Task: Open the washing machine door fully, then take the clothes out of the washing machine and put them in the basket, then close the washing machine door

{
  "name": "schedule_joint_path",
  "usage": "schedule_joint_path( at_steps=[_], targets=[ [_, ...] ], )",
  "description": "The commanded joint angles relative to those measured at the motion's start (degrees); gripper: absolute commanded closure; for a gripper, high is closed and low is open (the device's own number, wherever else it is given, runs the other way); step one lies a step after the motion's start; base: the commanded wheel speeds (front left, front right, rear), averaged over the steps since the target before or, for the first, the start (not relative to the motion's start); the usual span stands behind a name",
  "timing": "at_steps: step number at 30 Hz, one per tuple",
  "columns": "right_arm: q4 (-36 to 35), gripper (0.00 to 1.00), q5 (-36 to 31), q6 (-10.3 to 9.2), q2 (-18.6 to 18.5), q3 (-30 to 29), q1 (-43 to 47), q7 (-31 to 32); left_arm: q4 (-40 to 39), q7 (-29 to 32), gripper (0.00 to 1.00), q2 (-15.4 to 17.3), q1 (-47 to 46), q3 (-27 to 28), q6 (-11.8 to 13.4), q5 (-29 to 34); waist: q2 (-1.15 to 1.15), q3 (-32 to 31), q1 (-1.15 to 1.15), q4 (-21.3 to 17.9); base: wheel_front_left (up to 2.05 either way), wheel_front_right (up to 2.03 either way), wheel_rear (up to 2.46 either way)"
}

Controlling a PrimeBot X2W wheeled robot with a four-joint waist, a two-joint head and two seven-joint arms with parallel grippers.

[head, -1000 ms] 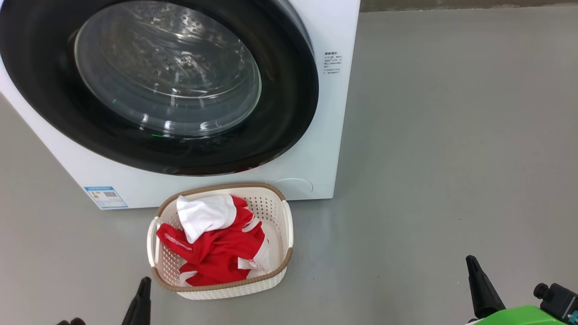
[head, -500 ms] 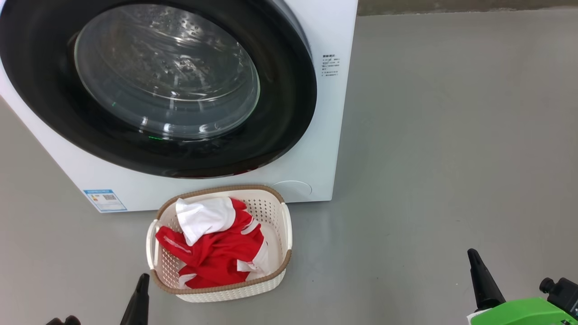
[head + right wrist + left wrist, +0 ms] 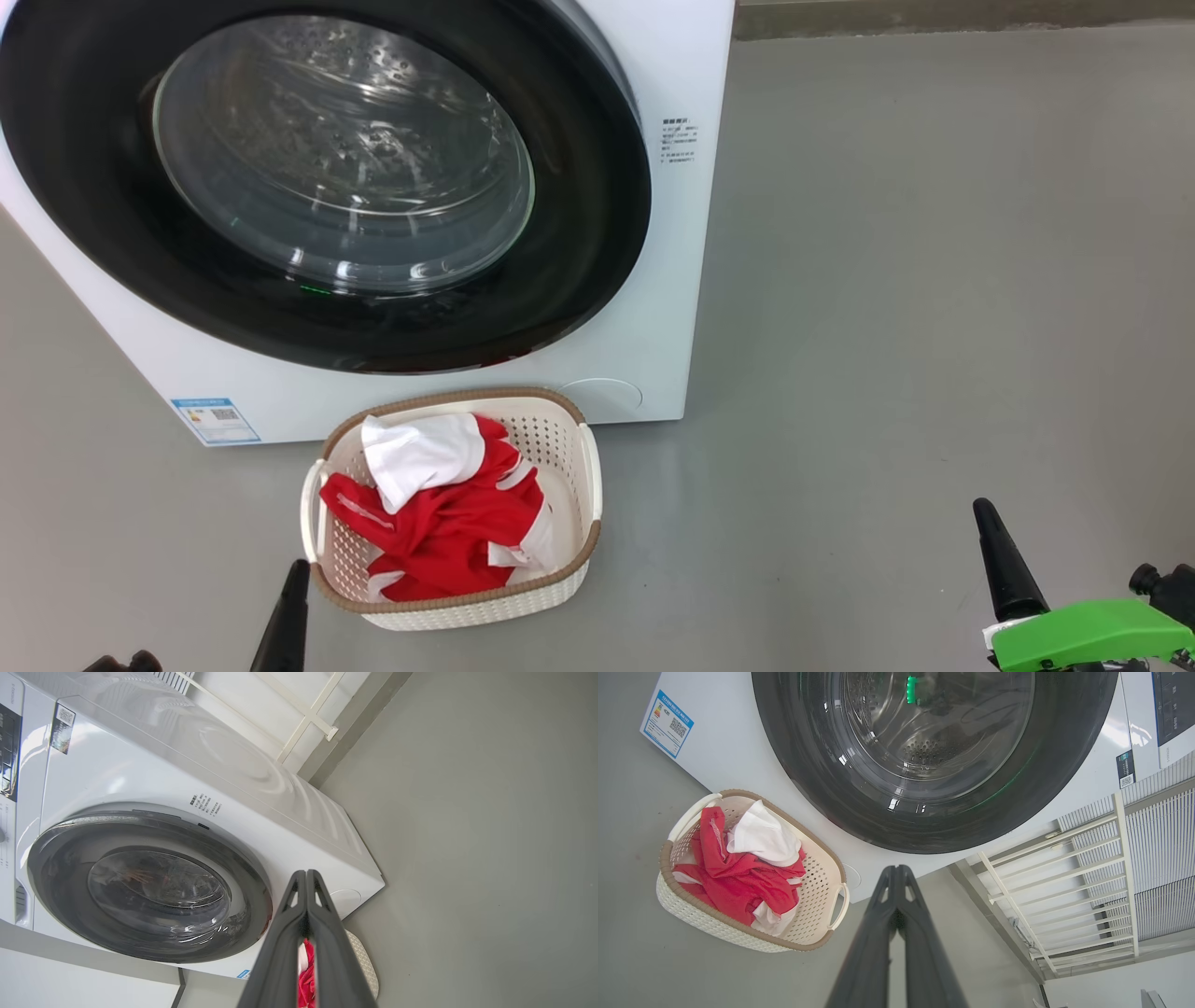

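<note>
The washing machine (image 3: 653, 308) (image 3: 154, 779) stands white on the floor, its black-rimmed door (image 3: 327, 177) (image 3: 934, 756) (image 3: 149, 891) lying flat against the front. In front of it sits the cream basket (image 3: 588, 495) (image 3: 817, 882), holding the red and white clothes (image 3: 439, 513) (image 3: 738, 868) (image 3: 306, 982). My left gripper (image 3: 297, 566) (image 3: 895, 868) is shut and empty, its tip just left of the basket's near corner. My right gripper (image 3: 982, 506) (image 3: 306, 872) is shut and empty too, low at the right, well clear of the basket.
Bare grey floor (image 3: 934, 280) stretches to the right of the machine. A white slatted rack (image 3: 1087, 872) stands against the wall beside the machine. A blue sticker (image 3: 215, 420) marks the machine's lower left corner.
The whole head view has shifted slightly, so machine and basket sit a little lower. The right gripper has risen a little in the picture, more green wrist showing. Both grippers stay shut.
</note>
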Motion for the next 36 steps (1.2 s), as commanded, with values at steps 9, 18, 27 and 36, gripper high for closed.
schedule_joint_path(
  at_steps=[9,18,27,36],
  targets=[
    [-1.8,1.0,6.0,-0.04,-1.1,0.3,-3.4,1.7,-0.9,1.6,1.0,0.3,-3.5,2.2,-0.3,-5.9,0.0,-0.3,0.0,-0.2,0.0,0.0,0.0],
    [-2.0,1.0,11.0,-0.04,-1.2,0.0,-4.3,3.2,-0.6,3.1,1.0,0.0,-4.2,2.8,-0.3,-10.9,0.0,-0.6,0.0,-0.3,0.0,0.0,0.0],
    [-2.1,1.0,15.6,-0.04,-1.3,-0.2,-5.1,4.6,-0.5,4.5,1.0,-0.3,-4.8,3.3,-0.3,-15.3,0.0,-0.9,0.0,-0.5,0.0,0.0,0.0],
    [-2.3,1.0,21.2,-0.05,-1.4,-0.5,-6.0,6.3,-0.2,6.1,1.0,-0.7,-5.6,4.0,-0.3,-20.7,0.0,-1.2,0.0,-0.7,0.0,0.0,0.0]
  ],
)
